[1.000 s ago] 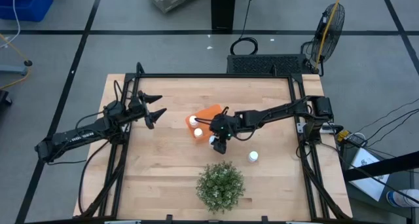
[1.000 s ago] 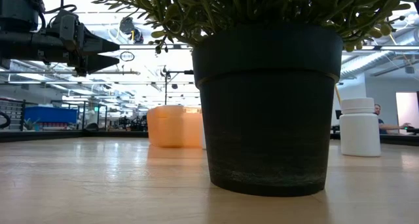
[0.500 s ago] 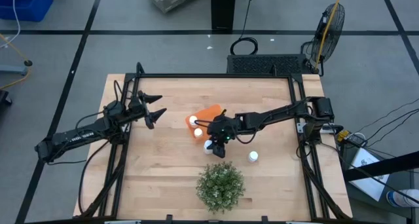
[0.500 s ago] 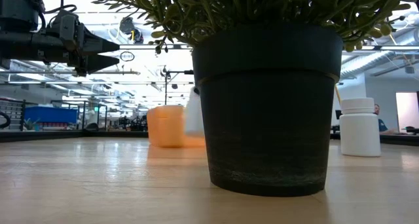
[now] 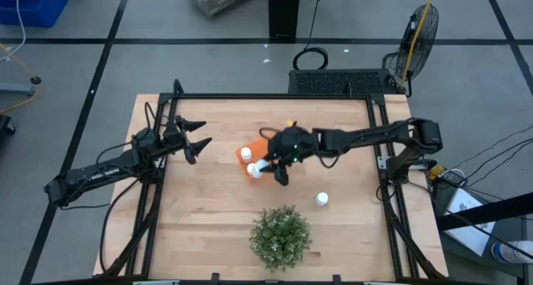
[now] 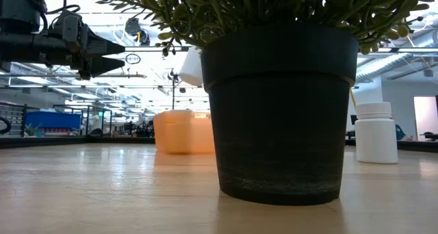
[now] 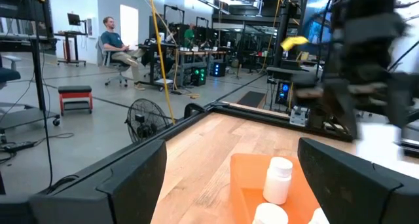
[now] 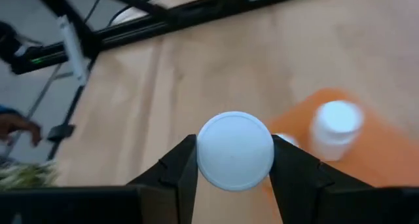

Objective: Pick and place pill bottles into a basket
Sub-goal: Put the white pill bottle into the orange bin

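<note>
My right gripper (image 5: 271,167) is shut on a white pill bottle (image 8: 235,150), held in the air at the near edge of the orange basket (image 5: 265,143). In the low view the bottle (image 6: 191,67) hangs high above the basket (image 6: 179,131), half hidden by a plant pot. White bottles stand in the basket (image 7: 279,179) (image 5: 245,153). Another bottle (image 5: 321,199) stands on its base on the table to the right. My left gripper (image 5: 202,142) waits open in the air, left of the basket. My right gripper pinches the bottle's round side wall between its two fingers (image 8: 180,166), one on either side. The wrist view looks straight onto one round end (image 8: 235,150) of the bottle. The bottle is lifted clear of the table and tilted.
A green bushy plant (image 5: 281,233) in a dark pot (image 6: 280,111) stands near the table's front edge and blocks much of the low view. A dark metal frame (image 5: 275,97) runs round the wooden table top. A person (image 7: 111,37) sits in the room beyond.
My right gripper has lifted the bottle off the table and carried it almost straight up, close by the basket. The bottle was on the table beside the basket a second ago and now hangs clear, tilted.
</note>
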Motion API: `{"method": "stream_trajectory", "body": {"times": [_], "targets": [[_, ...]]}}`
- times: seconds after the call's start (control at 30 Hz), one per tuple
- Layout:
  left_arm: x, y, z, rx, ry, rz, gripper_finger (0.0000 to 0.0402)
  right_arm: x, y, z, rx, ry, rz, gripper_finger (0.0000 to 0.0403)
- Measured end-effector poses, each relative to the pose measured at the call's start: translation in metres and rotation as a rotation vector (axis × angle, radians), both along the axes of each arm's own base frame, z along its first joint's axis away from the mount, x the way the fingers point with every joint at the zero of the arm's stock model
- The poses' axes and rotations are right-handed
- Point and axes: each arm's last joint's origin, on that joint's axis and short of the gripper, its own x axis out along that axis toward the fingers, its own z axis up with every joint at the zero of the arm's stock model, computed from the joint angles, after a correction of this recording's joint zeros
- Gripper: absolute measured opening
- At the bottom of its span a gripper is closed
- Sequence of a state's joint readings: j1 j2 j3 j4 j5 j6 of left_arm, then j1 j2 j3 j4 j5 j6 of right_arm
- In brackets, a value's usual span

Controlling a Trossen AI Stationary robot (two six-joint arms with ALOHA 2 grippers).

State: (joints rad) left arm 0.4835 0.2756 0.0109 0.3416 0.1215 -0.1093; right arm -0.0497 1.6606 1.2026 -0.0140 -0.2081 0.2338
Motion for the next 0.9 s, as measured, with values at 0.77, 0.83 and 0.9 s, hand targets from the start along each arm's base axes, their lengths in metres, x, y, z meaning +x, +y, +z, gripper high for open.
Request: {"method": "stream_trajectory", "body": {"times": [0.77, 0.83, 0.9], "targets": [[0.000, 0.000, 0.000, 0.000, 0.000, 0.000, 0.0349, -0.014, -0.089, -0.019, -0.055, 0.111, -0.155, 0.0140], [0.000, 0.000, 0.000, 0.000, 0.000, 0.000, 0.0349, -0.013, -0.091, -0.025, -0.055, 0.123, -0.156, 0.0140], [0.000, 0.000, 0.000, 0.000, 0.000, 0.000, 0.0349, -0.012, -0.091, -0.030, -0.054, 0.145, -0.152, 0.0140]]}}
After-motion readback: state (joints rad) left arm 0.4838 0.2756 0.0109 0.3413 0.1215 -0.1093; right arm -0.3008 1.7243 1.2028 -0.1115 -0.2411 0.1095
